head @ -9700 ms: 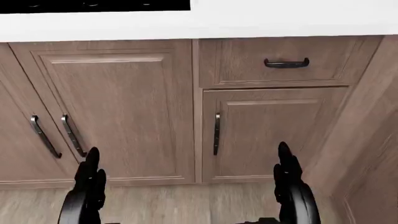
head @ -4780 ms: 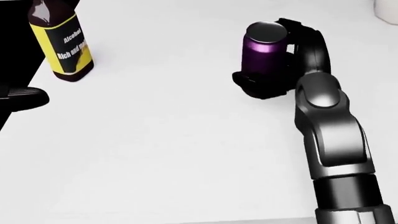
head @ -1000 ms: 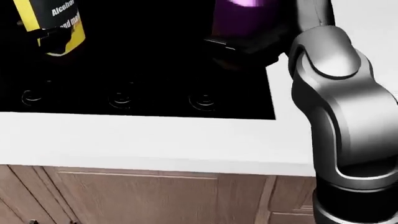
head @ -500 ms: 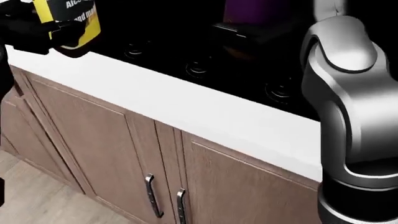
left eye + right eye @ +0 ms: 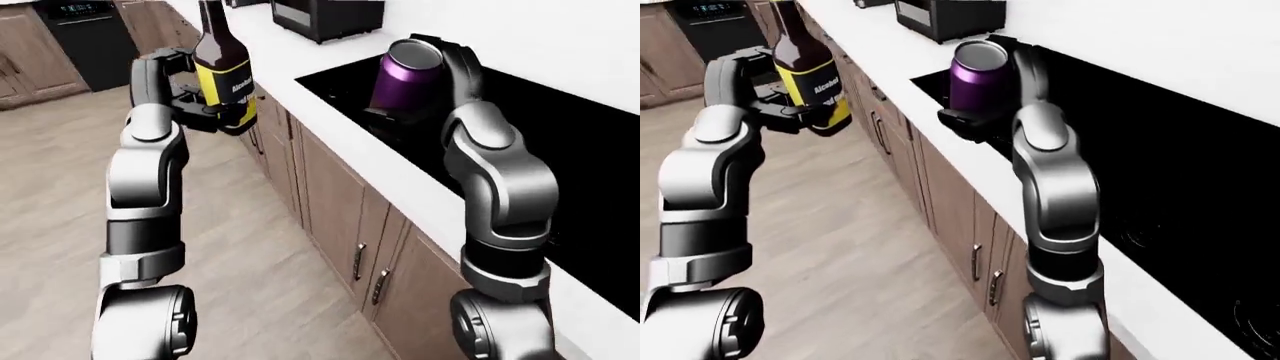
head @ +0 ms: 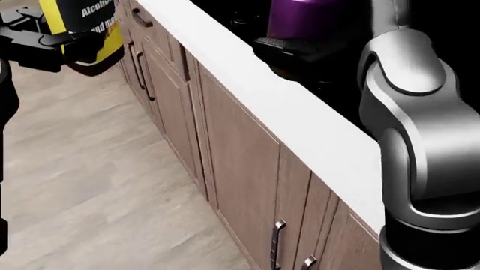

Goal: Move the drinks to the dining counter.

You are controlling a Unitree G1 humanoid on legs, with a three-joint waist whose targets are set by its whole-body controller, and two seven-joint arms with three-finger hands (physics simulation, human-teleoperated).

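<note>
My left hand (image 5: 196, 105) is shut on a dark bottle with a yellow label (image 5: 226, 75), held upright in the air over the wooden floor, at the upper left of the left-eye view. My right hand (image 5: 985, 112) is shut on a purple can (image 5: 977, 75), held above the black cooktop (image 5: 1160, 150) and the white counter edge. Both drinks also show at the top of the head view, the bottle (image 6: 86, 25) on the left and the can (image 6: 296, 17) on the right.
A white counter (image 5: 330, 127) with brown cabinets (image 5: 345, 225) beneath runs from the lower right to the top. A black appliance (image 5: 325, 15) stands on it at the top. A dark oven (image 5: 85, 30) is in the top left. Wooden floor (image 5: 250, 285) spreads on the left.
The whole picture has swung: the camera turned left, so the counter now runs diagonally and the floor shows. Both hands still hold the drinks they lifted off the counter earlier.
</note>
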